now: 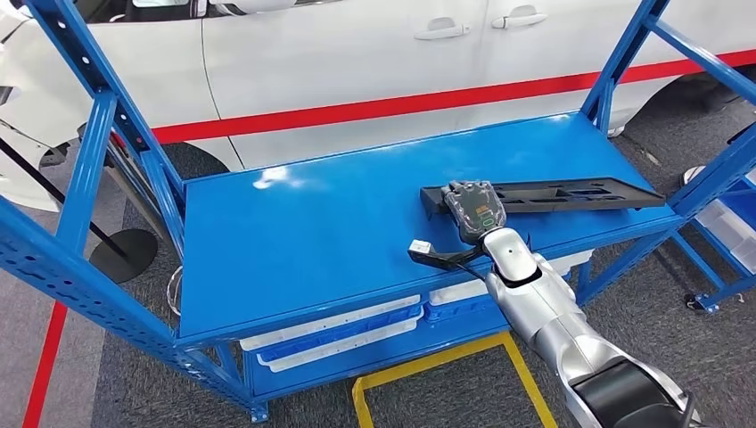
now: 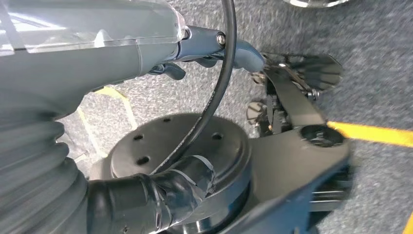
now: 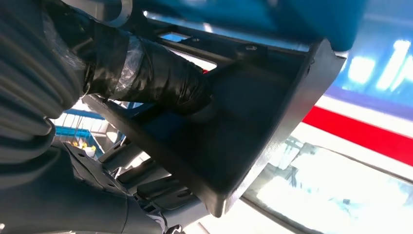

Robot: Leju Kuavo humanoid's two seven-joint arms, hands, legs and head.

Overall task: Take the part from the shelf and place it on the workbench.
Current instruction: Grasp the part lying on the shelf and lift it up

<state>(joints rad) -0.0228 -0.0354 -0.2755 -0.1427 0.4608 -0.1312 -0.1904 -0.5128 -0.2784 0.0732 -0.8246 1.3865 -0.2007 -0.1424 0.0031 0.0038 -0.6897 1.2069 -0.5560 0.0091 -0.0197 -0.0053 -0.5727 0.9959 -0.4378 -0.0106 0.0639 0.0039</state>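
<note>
Part: A long black plastic part [image 1: 571, 193] with cut-out slots is held tilted above the blue shelf [image 1: 339, 223] by the right hand, stretched along the shelf's right end, its far tip close to the right-hand upright.
Right hand: The robot's right hand [image 1: 475, 207] is laid over the near, blunt end of the part, back of the hand up. From the head view the fingers reach over that end; in the right wrist view a taped thumb [image 3: 160, 83] presses into the hollow underside of the part [image 3: 253, 126], so the hand appears to grip it there.
Right arm: The silver arm [image 1: 544, 312] comes up from below the shelf's front edge to the part's blunt end, with a black cable and small white connector [image 1: 419, 247] just beside the wrist.
Left hand: The left hand [image 2: 234, 48] hangs over grey carpeted floor marked with yellow tape [image 2: 370, 132]; its fingers are spread open.
Shelf: Blue metal racking, its top board glossy and reflecting light; white and blue trays [image 1: 343, 334] sit on the level beneath the part's board.
Background: A white car [image 1: 374, 62] with a red stripe stands just behind the shelf. A yellow tape outline [image 1: 446, 379] marks the floor in front of it.
</note>
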